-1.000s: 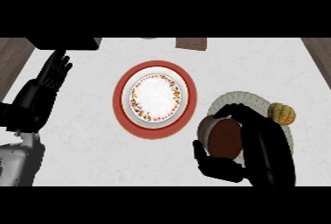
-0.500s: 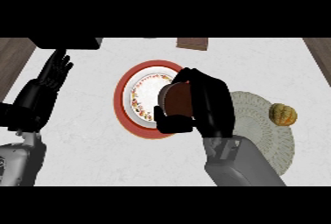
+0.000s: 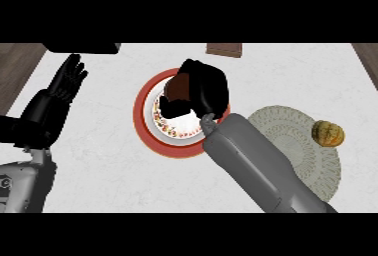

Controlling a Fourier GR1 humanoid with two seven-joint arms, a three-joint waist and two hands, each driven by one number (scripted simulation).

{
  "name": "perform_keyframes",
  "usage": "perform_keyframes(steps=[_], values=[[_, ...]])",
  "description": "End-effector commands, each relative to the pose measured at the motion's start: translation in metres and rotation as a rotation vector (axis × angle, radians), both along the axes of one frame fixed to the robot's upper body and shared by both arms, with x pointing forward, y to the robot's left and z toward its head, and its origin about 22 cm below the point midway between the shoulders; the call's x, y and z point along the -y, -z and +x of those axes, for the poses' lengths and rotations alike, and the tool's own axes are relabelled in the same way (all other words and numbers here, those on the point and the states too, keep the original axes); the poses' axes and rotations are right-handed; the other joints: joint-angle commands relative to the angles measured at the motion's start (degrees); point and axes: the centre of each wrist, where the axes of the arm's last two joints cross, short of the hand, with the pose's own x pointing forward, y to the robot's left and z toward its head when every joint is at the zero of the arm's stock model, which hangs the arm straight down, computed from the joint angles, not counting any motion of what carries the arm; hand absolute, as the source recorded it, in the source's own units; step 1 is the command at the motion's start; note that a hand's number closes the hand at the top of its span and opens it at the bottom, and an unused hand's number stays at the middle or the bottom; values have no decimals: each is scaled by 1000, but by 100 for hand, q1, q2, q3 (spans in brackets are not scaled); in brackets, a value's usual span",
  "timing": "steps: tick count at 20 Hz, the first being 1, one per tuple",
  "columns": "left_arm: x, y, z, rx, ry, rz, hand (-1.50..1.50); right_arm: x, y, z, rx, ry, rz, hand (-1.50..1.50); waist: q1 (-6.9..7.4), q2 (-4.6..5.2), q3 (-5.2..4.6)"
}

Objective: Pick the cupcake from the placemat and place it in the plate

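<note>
The right hand, curled round the cupcake, has swung from the placemat over the plate; only release remains.

The right hand is curled round the brown cupcake above the red-rimmed plate. Beside it lies a round placemat bearing a small pumpkin. The left hand rests open at left

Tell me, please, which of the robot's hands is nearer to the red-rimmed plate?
The right. The right hand is over the plate, fingers curled round the cupcake. The left hand rests open off to the plate's left, apart from it.
</note>
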Motion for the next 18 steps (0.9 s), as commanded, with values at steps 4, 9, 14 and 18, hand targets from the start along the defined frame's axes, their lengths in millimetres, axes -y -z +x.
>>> perform_keyframes(steps=[4, 9, 14, 18], values=[[-1, -11, 11, 4, 28, 2, 0, -5, 33, 30, -66, 22, -90, 150, 159, 39, 0], [18, -18, 16, 15, 49, 5, 0, 4, 48, 37, -104, 136, 58, -150, 345, 87, 4], [16, -13, 16, 28, 64, 0, 0, 9, 49, 41, -99, 46, 185, -150, 349, 105, 6], [24, -21, 17, 23, 77, -12, 0, 9, 48, 41, 17, 63, 290, -150, 411, 113, 10]])
